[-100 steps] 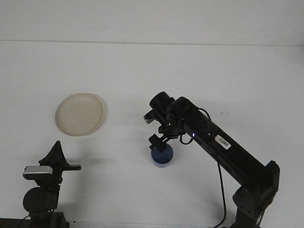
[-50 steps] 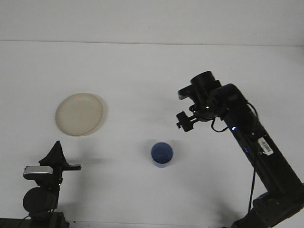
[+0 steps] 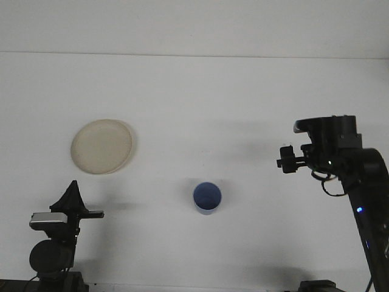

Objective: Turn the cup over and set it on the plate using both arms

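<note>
- Your small blue round cup (image 3: 207, 198) stands upright, mouth up, lower centre of the frame, alone on the white tabletop (image 3: 200, 97). Nothing touches it.
- The flip looks done, judging by the open mouth facing the camera; the plate step is not yet done.
- Your right gripper (image 3: 287, 163) hangs at right of frame, well apart from the cup and holding nothing; fingers too small and dark, so cannot tell whether they're apart or closed.
- Your left gripper (image 3: 73, 193) sits low at lower left, empty; its tips look pinched to a point, so read it as closed.
- The cream shallow round plate (image 3: 102, 146) lies bare at upper left of centre, well apart from the cup.
- Next move, my guess: send the left arm to the cup, open wide, grip its wall, carry it up-left and set it onto the plate.
</note>
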`<state>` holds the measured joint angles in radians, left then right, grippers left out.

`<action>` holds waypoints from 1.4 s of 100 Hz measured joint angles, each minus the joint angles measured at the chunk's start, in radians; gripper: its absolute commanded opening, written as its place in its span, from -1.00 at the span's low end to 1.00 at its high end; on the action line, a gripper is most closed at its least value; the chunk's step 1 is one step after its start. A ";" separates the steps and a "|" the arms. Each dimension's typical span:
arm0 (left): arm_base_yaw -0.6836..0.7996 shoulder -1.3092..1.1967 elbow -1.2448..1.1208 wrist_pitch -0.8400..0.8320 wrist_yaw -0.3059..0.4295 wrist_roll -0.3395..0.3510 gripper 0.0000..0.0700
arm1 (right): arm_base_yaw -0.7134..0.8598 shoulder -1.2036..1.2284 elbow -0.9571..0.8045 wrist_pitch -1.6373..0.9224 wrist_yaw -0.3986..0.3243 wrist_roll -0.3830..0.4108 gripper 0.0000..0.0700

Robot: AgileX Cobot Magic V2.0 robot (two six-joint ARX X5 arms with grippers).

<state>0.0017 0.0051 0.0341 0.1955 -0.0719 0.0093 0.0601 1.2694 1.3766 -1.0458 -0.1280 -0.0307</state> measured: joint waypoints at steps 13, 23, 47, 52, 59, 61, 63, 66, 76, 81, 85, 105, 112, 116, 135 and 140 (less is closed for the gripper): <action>0.000 0.000 0.000 0.000 0.000 0.000 -0.97 | -0.032 -0.165 -0.162 0.165 0.001 0.000 0.41; 0.000 0.000 0.000 0.000 0.000 0.000 -0.97 | -0.036 -0.283 -0.283 0.269 0.012 0.000 0.41; 0.000 0.000 0.000 0.000 0.000 0.000 -0.97 | -0.036 -0.504 -0.537 0.478 0.026 0.000 0.41; 0.000 0.000 0.000 0.000 0.000 0.000 -0.97 | -0.036 -0.543 -0.591 0.533 0.026 0.000 0.41; 0.000 0.000 0.000 0.000 0.000 0.000 -0.97 | -0.036 -0.593 -0.665 0.609 0.027 0.000 0.41; 0.000 0.000 0.000 0.000 0.000 0.000 -0.97 | -0.036 -0.605 -0.685 0.631 0.027 0.000 0.41; 0.000 0.000 0.000 0.000 0.000 0.000 -0.97 | -0.036 -0.617 -0.705 0.651 0.027 0.000 0.41; 0.000 0.000 0.000 0.000 0.000 0.000 -0.97 | -0.036 -0.634 -0.733 0.682 0.026 0.000 0.41; 0.000 0.000 0.000 0.000 0.000 0.000 -0.97 | -0.033 -0.680 -0.772 0.733 0.027 -0.004 0.41; 0.000 0.000 0.000 0.000 0.000 0.000 -0.97 | -0.032 -0.700 -0.772 0.747 0.036 -0.008 0.41; 0.000 0.000 0.000 0.000 0.000 0.000 -0.97 | -0.032 -0.711 -0.770 0.750 0.051 -0.011 0.41; 0.000 0.000 0.000 0.000 0.000 0.000 -0.97 | -0.031 -0.716 -0.769 0.747 0.057 -0.015 0.41; 0.000 0.000 0.000 0.000 0.000 0.000 -0.97 | -0.031 -0.713 -0.769 0.744 0.057 -0.015 0.41; 0.000 0.000 0.000 0.000 0.000 0.000 -0.97 | -0.031 -0.713 -0.769 0.745 0.057 -0.015 0.41; 0.000 0.000 0.000 0.000 0.000 0.000 -0.97 | -0.030 -0.714 -0.769 0.745 0.058 -0.015 0.41; 0.000 0.000 0.000 0.000 0.000 0.000 -0.97 | -0.030 -0.714 -0.769 0.745 0.058 -0.015 0.41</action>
<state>0.0017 0.0051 0.0341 0.1955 -0.0719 0.0093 0.0299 0.5556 0.6071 -0.3012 -0.0704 -0.0460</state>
